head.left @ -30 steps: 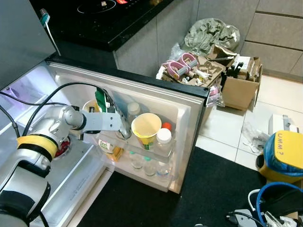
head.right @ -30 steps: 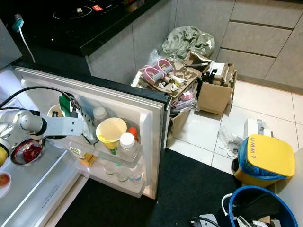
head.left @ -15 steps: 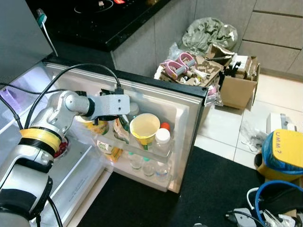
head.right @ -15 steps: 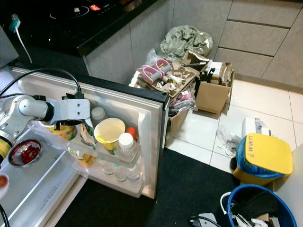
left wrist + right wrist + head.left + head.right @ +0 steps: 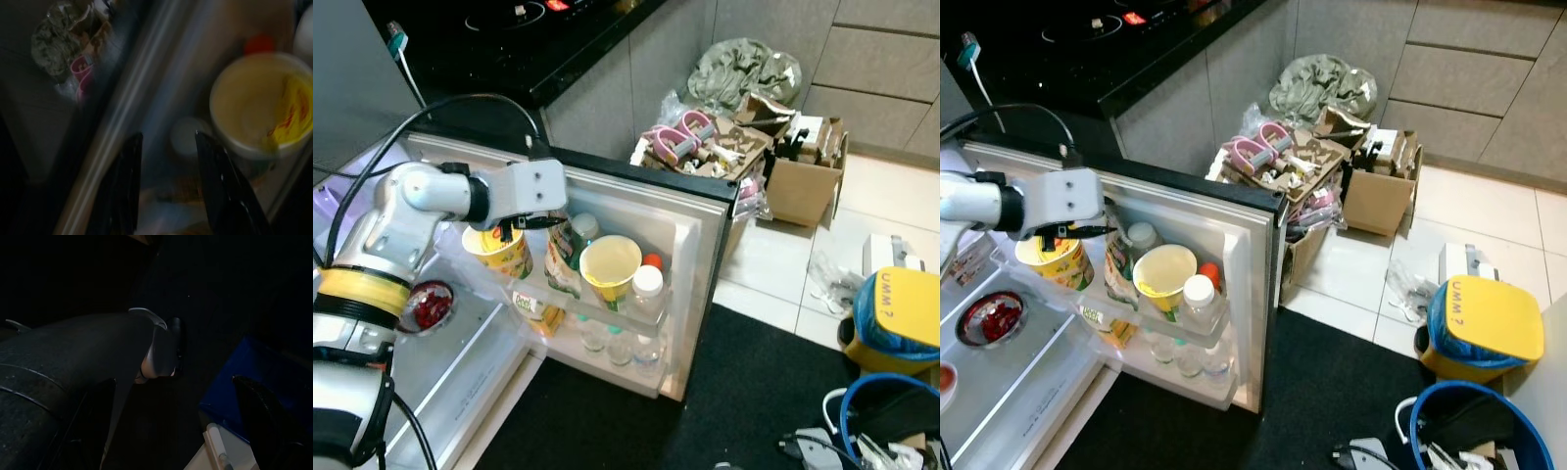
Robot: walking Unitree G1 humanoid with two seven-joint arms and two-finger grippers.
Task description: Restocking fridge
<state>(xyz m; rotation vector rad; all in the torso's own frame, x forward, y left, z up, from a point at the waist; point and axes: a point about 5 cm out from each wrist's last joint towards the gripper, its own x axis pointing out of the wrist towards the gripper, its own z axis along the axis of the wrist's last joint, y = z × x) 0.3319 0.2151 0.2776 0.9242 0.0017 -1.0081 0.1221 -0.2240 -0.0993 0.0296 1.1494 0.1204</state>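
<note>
Head pair: high, angled down, both covering open fridge door (image 5: 636,211) and floor clutter. Left wrist: close, blurred, onto yellow cup (image 5: 259,107). Right wrist: dark.

The left gripper (image 5: 514,231) has lifted out of the fridge door shelf (image 5: 607,308), clear of the items

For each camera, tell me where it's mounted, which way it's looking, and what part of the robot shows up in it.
Left eye: on the head, looking down at the open fridge door; the left arm reaches in.
Right eye: beside it, same scene; both share the yellow cup on the door shelf.
Left wrist: looks along the left gripper, fingers apart, at that cup.
Right wrist: very dark, arm idle; a silver limb and something blue.
</note>
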